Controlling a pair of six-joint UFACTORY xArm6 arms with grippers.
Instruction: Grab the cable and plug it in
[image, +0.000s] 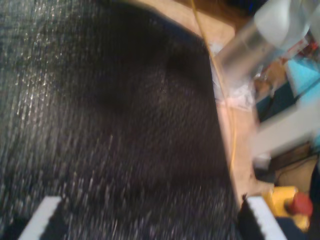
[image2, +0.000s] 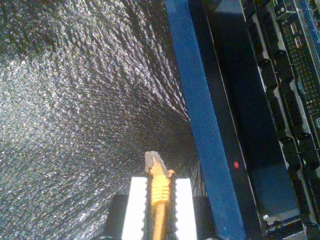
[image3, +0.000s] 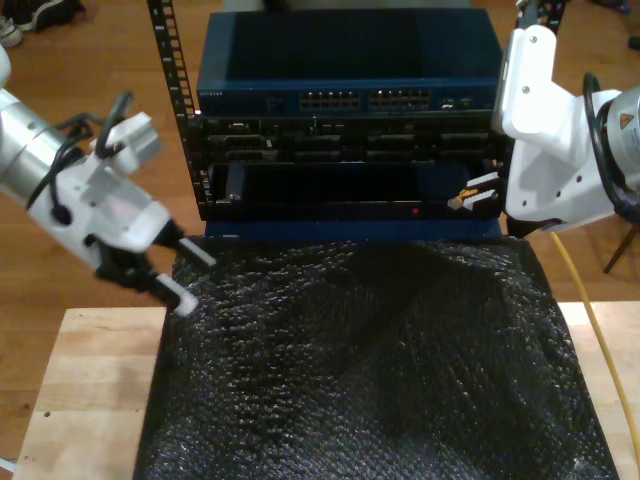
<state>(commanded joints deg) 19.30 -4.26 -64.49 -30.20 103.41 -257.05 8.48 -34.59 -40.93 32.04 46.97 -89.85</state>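
Note:
The cable (image2: 159, 200) is yellow-orange, and its small clear plug (image2: 152, 161) sticks out past the white pads of my second gripper (image2: 159, 181), which is shut on it. In the exterior view my second gripper (image3: 470, 193) hangs at the right, just in front of the equipment rack (image3: 350, 150), and the cable (image3: 592, 320) trails down the exterior view's right side. My first gripper (image3: 193, 280) hovers open over the mat's edge at the exterior view's left. Its fingers stand wide apart in the first wrist view (image: 152, 205), with the cable (image: 232, 135) far beyond them.
A black bubble-textured mat (image3: 370, 360) covers the wooden table (image3: 90, 390). The rack holds a blue switch with rows of ports (image3: 330, 100) and a dark open bay (image3: 340, 185) with a red light (image2: 235, 164). A yellow box with a red button (image: 295, 205) sits past the mat.

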